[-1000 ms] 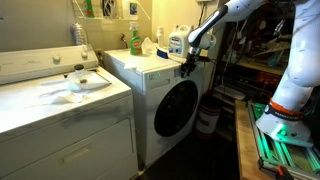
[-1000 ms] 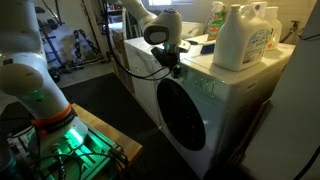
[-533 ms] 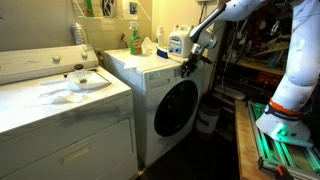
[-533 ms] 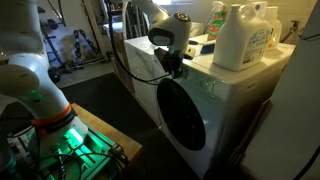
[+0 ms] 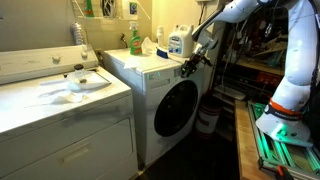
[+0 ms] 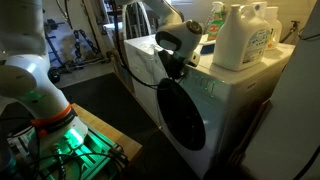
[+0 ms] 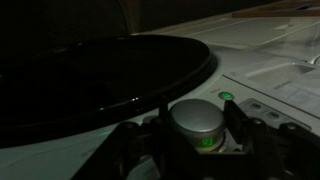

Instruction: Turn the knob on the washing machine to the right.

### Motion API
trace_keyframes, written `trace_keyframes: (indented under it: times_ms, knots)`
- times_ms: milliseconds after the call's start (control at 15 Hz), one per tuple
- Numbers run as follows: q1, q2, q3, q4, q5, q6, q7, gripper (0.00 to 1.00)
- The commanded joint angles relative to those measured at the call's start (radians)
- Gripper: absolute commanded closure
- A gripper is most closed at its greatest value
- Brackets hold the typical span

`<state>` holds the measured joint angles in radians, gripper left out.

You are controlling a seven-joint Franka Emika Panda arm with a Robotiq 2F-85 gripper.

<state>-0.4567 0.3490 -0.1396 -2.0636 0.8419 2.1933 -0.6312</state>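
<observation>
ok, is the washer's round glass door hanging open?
No, the round dark glass door sits flush in the front of the white front-loading washing machine.

The view is dim. A grey round knob [image 7: 197,122] sits low in the picture, between the two dark fingers [image 7: 240,122] of the tool [image 7: 185,132]. It is too dark to tell if they touch it. At 1 o'clock from the knob a small green light [image 7: 226,97] glows. At 10 o'clock lies the big dark round door [image 7: 90,80] of the white washing machine [image 7: 270,50].
</observation>
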Motion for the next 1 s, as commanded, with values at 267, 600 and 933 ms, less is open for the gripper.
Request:
trace_keyframes:
  times_ms: [267,600,933]
  knots:
    - [0.078,-0.123,-0.099,-0.068,-0.283,-0.013,0.168,0.0]
    - [0.18,-0.306,-0.093,-0.196,-0.656,0.054,0.44,0.0]
    - [0.262,-0.499,-0.033,-0.335,-1.039,0.172,0.765,0.0]
